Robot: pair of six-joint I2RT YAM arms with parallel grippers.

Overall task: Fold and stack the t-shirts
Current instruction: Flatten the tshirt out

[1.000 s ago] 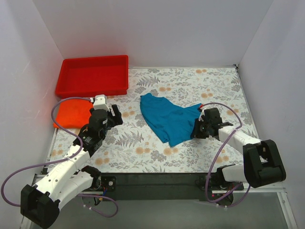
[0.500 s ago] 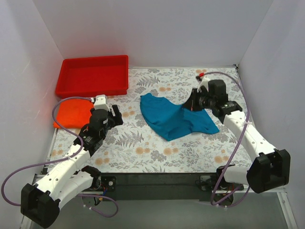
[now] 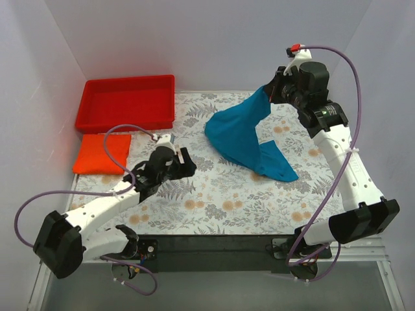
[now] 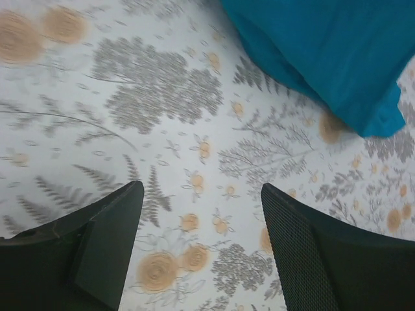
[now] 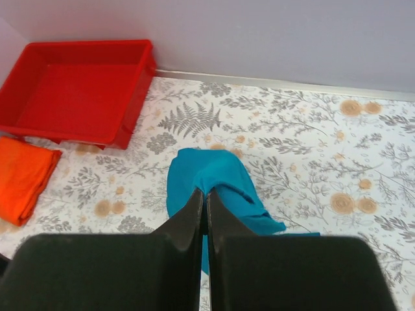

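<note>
Teal-blue cloth t-shirt (image 3: 243,133), right of centre in the overhead view: its upper end is drawn up into a peak toward the upper right, while its lower folds and one loose flap rest on the floral-printed table (image 3: 214,194). The right gripper (image 3: 271,91) holds that peak; in its wrist view the fingers are pressed together with the cloth (image 5: 207,178) hanging from between their tips (image 5: 205,194). The left gripper (image 3: 185,162), left of centre and low over the table, stands wide with nothing between its fingers (image 4: 201,188); the shirt's near edge (image 4: 324,52) fills the upper right of its view, well apart from them. The orange-red cloth t-shirt (image 3: 100,153) lies as a compact folded rectangle at the left edge, just below the rigid red plastic tray (image 3: 126,80) in the upper left. The step in hand appears to be raising the teal shirt so that it can be spread flat before folding. To do it well, the pinch should likely stay firm, the lift should free the bunched folds, and the open left gripper should take a second corner or hem, so that both arms can lower the cloth taut and unwrinkled.
</note>
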